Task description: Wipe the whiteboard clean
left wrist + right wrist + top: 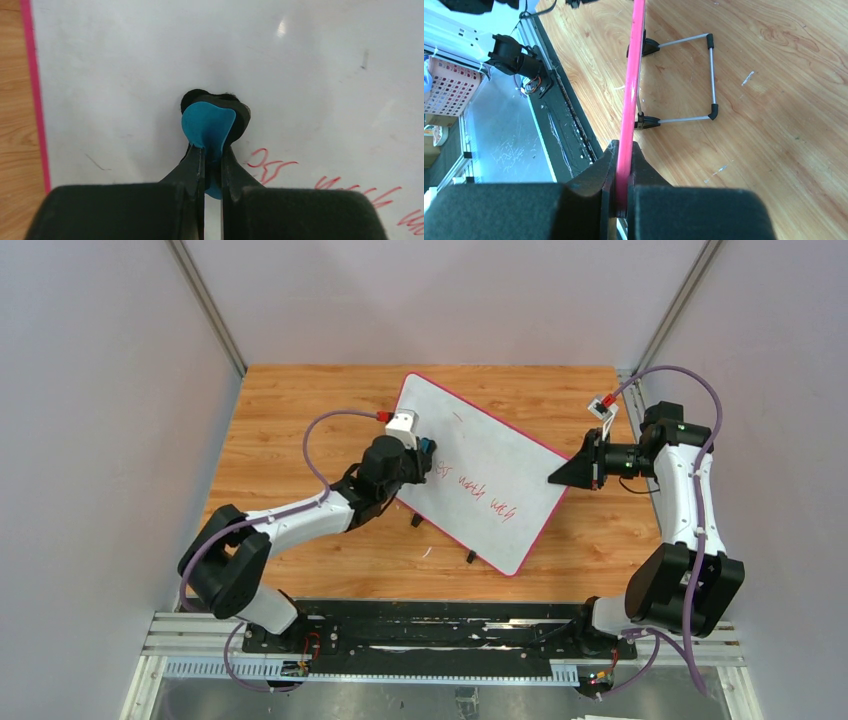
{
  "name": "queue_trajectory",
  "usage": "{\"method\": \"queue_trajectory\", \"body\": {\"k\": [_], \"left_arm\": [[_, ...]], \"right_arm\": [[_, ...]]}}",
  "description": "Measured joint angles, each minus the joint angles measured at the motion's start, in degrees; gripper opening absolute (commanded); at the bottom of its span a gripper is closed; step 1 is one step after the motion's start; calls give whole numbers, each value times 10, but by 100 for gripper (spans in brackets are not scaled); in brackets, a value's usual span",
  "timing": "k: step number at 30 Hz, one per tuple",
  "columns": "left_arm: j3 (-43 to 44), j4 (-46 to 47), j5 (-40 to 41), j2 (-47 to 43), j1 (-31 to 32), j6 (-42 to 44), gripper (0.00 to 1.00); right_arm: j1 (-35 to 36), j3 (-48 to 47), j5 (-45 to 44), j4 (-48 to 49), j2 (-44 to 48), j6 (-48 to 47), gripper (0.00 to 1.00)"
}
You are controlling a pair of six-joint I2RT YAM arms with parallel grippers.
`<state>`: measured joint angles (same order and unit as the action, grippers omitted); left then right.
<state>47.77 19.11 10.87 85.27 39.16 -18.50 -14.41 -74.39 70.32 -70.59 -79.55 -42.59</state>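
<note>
The whiteboard (pixel 490 465) lies tilted across the middle of the wooden table, white with a pink-red rim and red writing (pixel 487 498) on its lower half. My left gripper (pixel 425 455) is shut on the blue-and-black eraser (pixel 212 125), squeezing it and pressing it against the board's left part, just above the red writing (pixel 272 167). My right gripper (pixel 556 478) is shut on the board's right rim (pixel 630 110), seen edge-on in the right wrist view. The board's wire stand (pixel 684 80) with black feet shows under it.
The wooden table (pixel 300 410) sits between grey walls. The black base rail (pixel 420 635) runs along the near edge. A pink basket (pixel 449 82) stands off the table in the right wrist view.
</note>
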Motion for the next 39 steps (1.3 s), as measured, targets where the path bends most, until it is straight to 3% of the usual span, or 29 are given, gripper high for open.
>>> {"method": "queue_trajectory", "body": {"k": [11,18,26,33,39], "left_arm": [[42,21,67,42,135,-24,0],[35,36,70,39,146,-26,0],[-37,69,26,-1,110,-34,0],[-125,35,24,-41,22,-21,0],[-150,12,23,-46,-40,-13,0]], "right_arm": [[-9,0,-6,0,-9,9,1],[-9,0,-7,0,-10,8,1],[-6,0,0,1,-10,-10,0],[-5,-1,2,0,-10,-14,0],[-3,-2,2,0,-10,-15,0]]}}
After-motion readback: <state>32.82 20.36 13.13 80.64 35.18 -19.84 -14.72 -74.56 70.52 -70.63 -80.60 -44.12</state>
